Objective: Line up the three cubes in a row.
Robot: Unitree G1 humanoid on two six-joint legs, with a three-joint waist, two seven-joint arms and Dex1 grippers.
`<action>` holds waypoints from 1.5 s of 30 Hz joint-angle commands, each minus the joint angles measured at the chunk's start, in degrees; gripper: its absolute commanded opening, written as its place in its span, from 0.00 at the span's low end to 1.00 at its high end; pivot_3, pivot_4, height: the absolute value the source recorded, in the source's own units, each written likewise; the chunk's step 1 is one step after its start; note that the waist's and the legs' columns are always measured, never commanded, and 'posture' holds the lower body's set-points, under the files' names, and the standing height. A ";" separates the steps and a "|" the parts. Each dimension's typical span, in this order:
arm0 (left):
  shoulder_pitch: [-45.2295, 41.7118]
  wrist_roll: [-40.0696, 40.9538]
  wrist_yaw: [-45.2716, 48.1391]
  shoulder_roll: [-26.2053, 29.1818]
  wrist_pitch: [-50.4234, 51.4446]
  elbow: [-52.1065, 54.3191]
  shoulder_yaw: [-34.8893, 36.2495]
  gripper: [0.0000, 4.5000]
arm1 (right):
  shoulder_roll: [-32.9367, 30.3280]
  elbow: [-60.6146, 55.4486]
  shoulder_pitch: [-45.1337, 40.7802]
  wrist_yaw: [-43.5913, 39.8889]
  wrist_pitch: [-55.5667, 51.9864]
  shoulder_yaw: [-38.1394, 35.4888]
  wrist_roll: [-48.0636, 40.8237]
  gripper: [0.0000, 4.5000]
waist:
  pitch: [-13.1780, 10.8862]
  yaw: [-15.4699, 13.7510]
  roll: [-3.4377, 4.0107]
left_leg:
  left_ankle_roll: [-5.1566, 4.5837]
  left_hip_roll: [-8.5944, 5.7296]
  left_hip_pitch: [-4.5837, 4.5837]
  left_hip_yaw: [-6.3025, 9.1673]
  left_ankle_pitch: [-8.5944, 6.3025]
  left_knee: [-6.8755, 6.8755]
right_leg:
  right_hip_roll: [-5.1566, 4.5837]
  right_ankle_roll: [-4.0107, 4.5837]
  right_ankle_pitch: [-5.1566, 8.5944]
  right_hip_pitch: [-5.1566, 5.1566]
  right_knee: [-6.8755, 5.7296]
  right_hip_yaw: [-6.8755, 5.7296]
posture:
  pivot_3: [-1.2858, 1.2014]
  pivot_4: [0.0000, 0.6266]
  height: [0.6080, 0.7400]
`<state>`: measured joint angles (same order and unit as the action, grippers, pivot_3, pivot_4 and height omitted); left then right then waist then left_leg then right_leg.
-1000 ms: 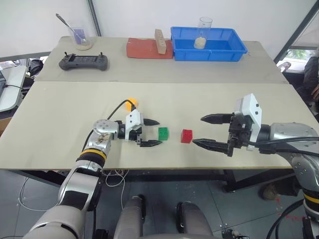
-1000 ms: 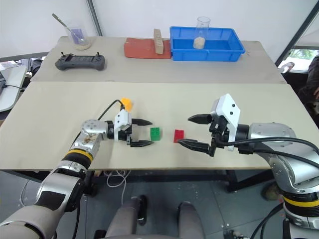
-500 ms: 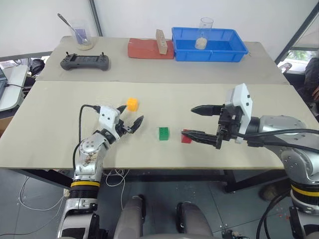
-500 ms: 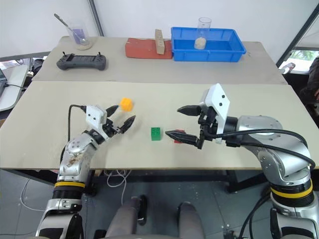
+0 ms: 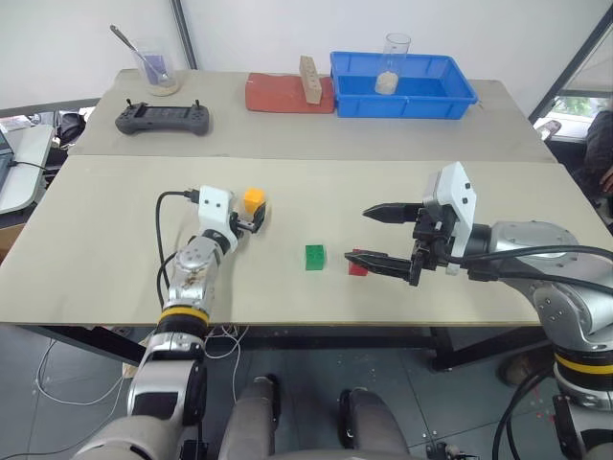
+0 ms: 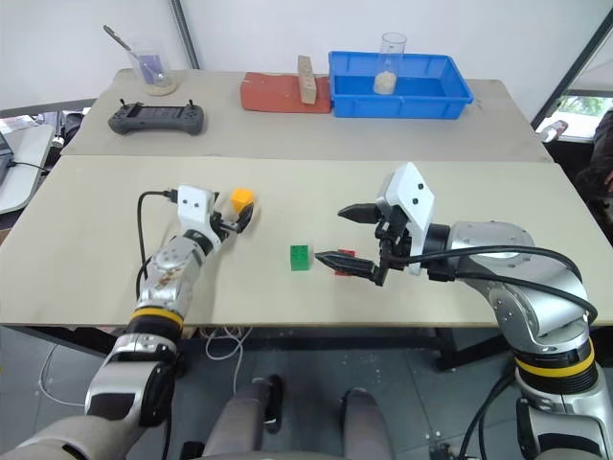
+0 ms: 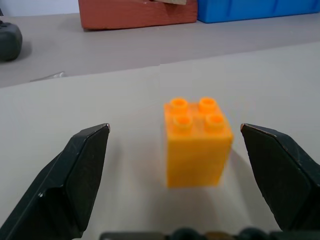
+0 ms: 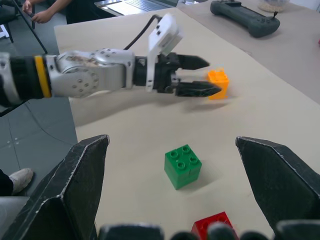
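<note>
Three studded cubes sit on the near table. The orange cube (image 5: 253, 199) is furthest left and a little farther back. The green cube (image 5: 314, 257) is in the middle, and the red cube (image 5: 358, 264) is just right of it. My left gripper (image 5: 246, 220) is open and points at the orange cube, which stands just ahead of its fingertips (image 7: 90, 150), untouched. My right gripper (image 5: 359, 235) is open and holds nothing. It hovers over the red cube, and its lower finger crosses the cube's whole width. The right wrist view shows the green cube (image 8: 182, 165) and the left gripper (image 8: 210, 76).
On the far table stand a black controller (image 5: 161, 119), a cup with a spoon (image 5: 158, 72), a red-brown slab (image 5: 278, 96) bearing a tall wooden block (image 5: 306, 79), and a blue tray (image 5: 402, 107) with a glass (image 5: 393, 59). The near table's front edge lies close behind both wrists.
My left gripper has swung away from the green cube, out to the left and forward. It now points at the orange cube. My right gripper has drifted slightly left over the red cube. Both stay open.
</note>
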<state>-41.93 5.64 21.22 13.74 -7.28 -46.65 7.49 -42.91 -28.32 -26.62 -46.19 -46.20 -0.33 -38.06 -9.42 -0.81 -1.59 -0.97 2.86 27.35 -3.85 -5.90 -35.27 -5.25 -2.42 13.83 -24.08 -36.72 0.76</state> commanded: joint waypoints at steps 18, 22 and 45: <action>-0.42 3.76 14.41 3.94 -1.57 4.41 -1.76 0.30 | -1.66 -1.60 -0.27 0.68 0.16 -2.99 -1.21 1.00 | -0.02 0.14 -0.03 | 0.03 0.00 0.01 0.00 -0.02 0.01 | 0.00 -0.01 -0.01 -0.01 0.00 0.00 | 0.52 0.24 1.00; 4.43 11.65 40.11 11.95 8.55 17.74 -5.84 0.30 | -2.40 -0.28 -0.65 -2.02 0.95 -2.86 -1.64 1.00 | -0.02 0.90 -0.03 | 0.27 0.05 -0.01 -0.04 -0.17 0.09 | 0.01 0.06 0.01 -0.07 -0.02 0.02 | 0.52 0.24 1.00; -2.49 4.53 66.74 16.15 -9.61 -5.73 -12.91 0.30 | -5.99 0.33 -1.23 -6.86 0.82 -3.75 -1.53 1.00 | -0.02 0.24 -0.02 | -0.01 0.09 0.02 -0.05 0.00 0.02 | 0.01 0.10 0.05 -0.09 -0.02 -0.02 | 0.52 0.24 1.00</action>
<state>-43.17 10.50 86.61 29.62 -16.24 -51.98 -5.71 -48.02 -26.14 -27.70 -53.21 -45.46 -1.69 -38.58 -9.44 -0.57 -1.61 -0.98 2.96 27.37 -3.90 -5.90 -35.25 -5.23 -2.31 13.88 -24.17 -36.75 0.74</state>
